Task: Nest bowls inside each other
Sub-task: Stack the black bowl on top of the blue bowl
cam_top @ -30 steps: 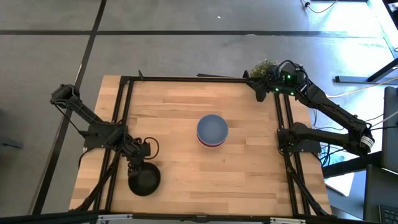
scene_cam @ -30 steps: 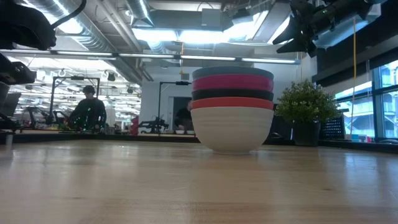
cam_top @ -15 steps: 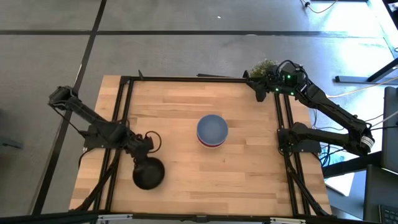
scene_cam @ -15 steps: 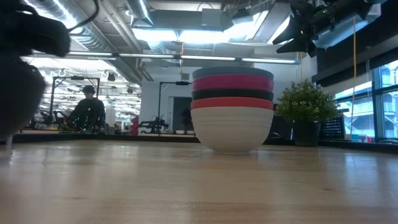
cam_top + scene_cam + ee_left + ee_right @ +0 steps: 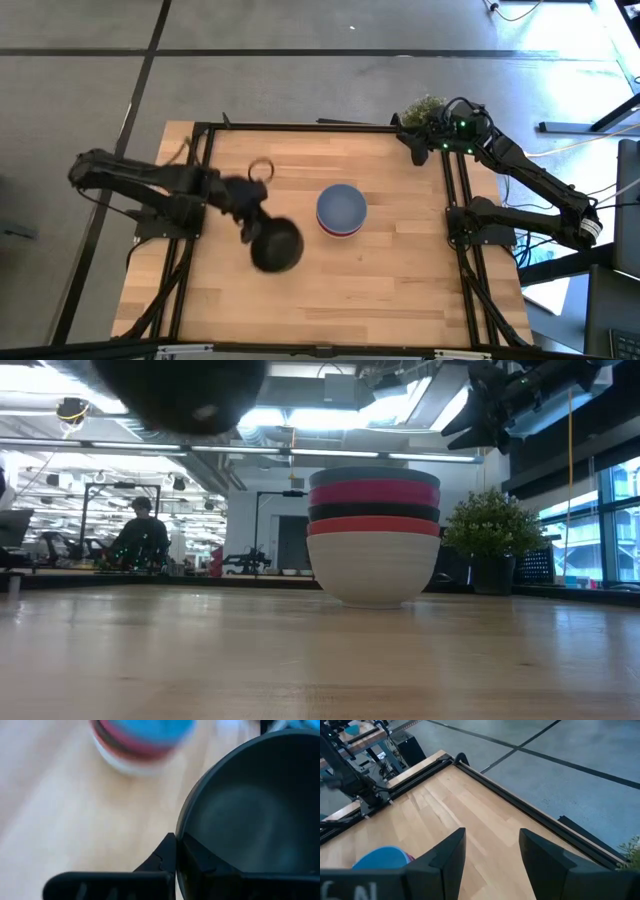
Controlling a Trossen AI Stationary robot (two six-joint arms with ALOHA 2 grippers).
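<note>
A stack of nested bowls (image 5: 341, 210) stands at the table's middle on the white bowl's foot (image 5: 373, 598). From the bottom up it is white, red, black, magenta and blue. A black bowl (image 5: 276, 246) hangs in the air just left of the stack, and shows at the top of the low view (image 5: 180, 395). My left gripper (image 5: 248, 222) is shut on it. My right gripper (image 5: 412, 140) waits open above the far right corner, with nothing between its fingers (image 5: 445, 860). My left gripper pinches the black bowl's rim (image 5: 178, 836) on the side toward the table's left, one finger outside the wall (image 5: 161, 860) and one inside (image 5: 210, 867). The fingers slant down from the left. The bowl is lifted clear of the table, its opening facing up.
A small green potted plant (image 5: 425, 108) stands at the far right corner beside my right gripper. Black rails (image 5: 200, 180) run along the table's left, right and far sides. Bare wood lies around the stack. A person sits far off in the room (image 5: 142, 540).
My left gripper has risen from the near left part of the table, swinging toward the far side and the right, toward the stack. The black bowl has come up with it, off the wood and clear of the table. The stack has stayed put.
</note>
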